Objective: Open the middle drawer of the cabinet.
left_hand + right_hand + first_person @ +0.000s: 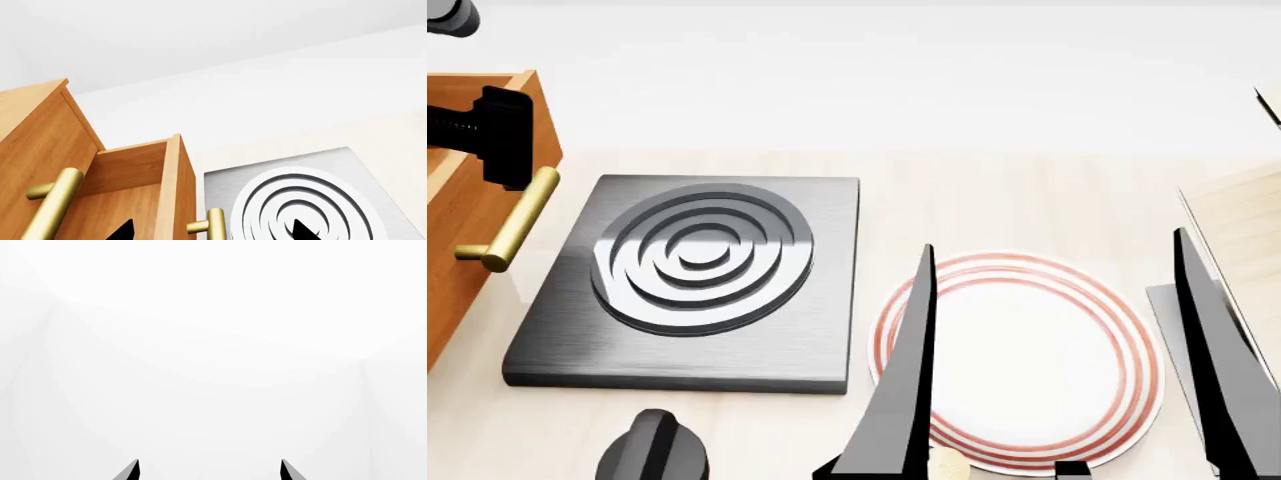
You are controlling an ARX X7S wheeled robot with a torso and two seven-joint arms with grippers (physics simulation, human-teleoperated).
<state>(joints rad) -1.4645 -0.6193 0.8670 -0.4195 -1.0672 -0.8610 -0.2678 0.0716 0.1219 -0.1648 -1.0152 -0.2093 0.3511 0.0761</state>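
The orange-brown cabinet [467, 260] stands at the left edge of the head view and also shows in the left wrist view [33, 135]. The middle drawer [140, 185] is pulled partly out, its lighter wood rim showing. Its brass bar handle [215, 225] lies between the two wide-apart tips of my left gripper [213, 232], which is open and not touching it. Another drawer's brass handle [53, 205] sits further back on the cabinet front. In the head view my left gripper [501, 140] is at the far end of the brass handle [510, 225]. My right gripper [1061, 380] is open and empty above the plate; its wrist view [210, 471] shows only white.
A grey stove plate [694, 285] with ring coils lies beside the cabinet and also shows in the left wrist view [300, 200]. A white plate with red rings [1014, 360] sits to its right. A pale wood rack [1241, 220] is at the right edge. A dark knob-like part [654, 450] is at the front.
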